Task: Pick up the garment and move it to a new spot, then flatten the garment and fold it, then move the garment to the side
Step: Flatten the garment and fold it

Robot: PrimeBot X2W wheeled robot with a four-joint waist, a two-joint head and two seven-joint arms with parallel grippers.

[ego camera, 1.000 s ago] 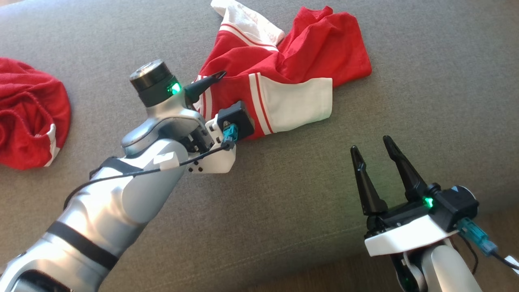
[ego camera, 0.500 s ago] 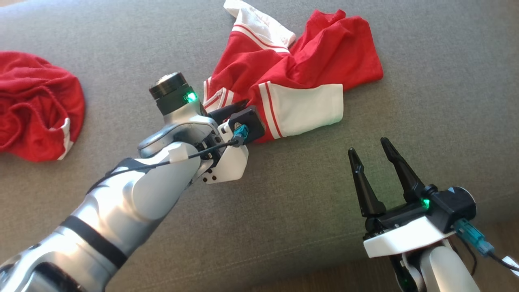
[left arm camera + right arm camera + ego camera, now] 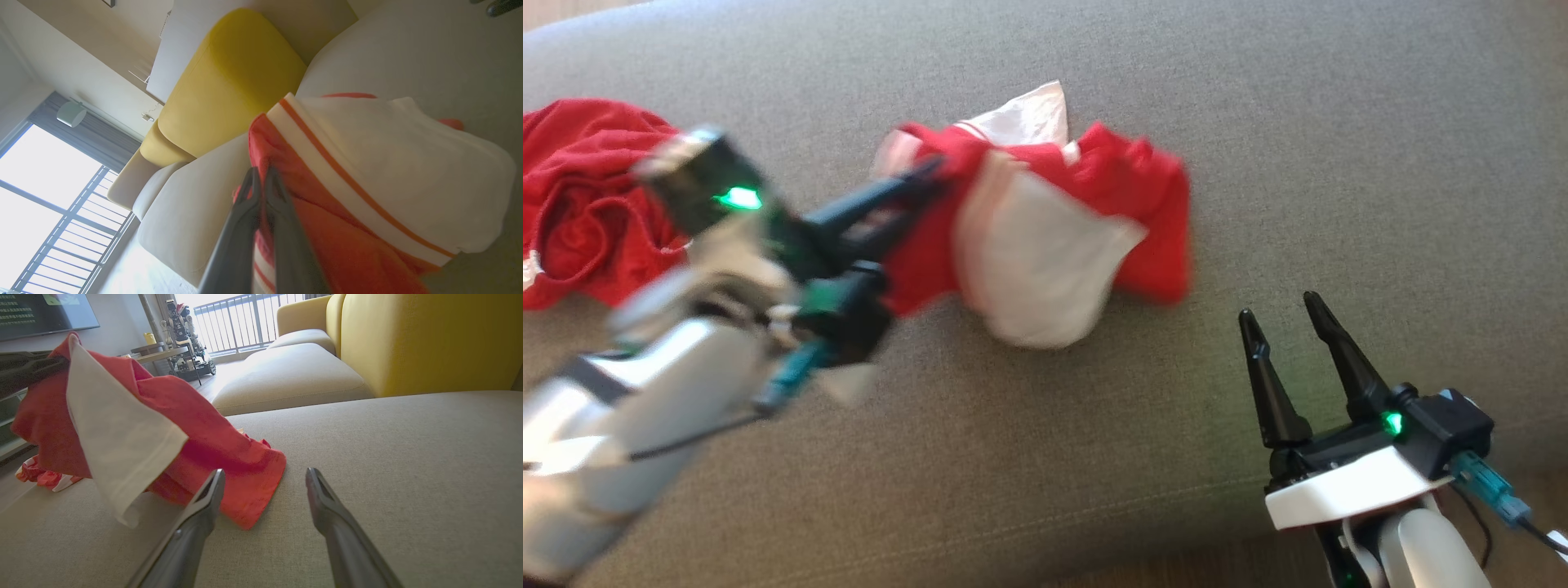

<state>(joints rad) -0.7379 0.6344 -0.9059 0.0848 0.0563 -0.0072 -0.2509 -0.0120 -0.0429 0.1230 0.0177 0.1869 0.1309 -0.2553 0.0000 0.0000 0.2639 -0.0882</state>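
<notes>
Bright daylight, motion blur on one side
The window (image 3: 41, 171) is blown out white; soft light falls across the sofa (image 3: 1339, 163). In the head view the left gripper (image 3: 931, 167) and garment (image 3: 1045, 245) smear, the right gripper (image 3: 1278, 306) is crisp.

**Red and white on grey**

The garment (image 3: 1045, 237) at the tips of the left pincer (image 3: 931, 171) is red, with plain white panels edged by thin red and white stripes. The right pincer (image 3: 1278, 305) has black fingers, a white base, a green light (image 3: 1392, 423) and a teal plug (image 3: 1486, 482). Behind the left pincer lies a second cloth (image 3: 580, 220), red with some white. The cushion (image 3: 1339, 163) beneath is a flat grey-brown weave. Ahead of the right pincer stands a mustard-yellow backrest (image 3: 429, 339).
</notes>
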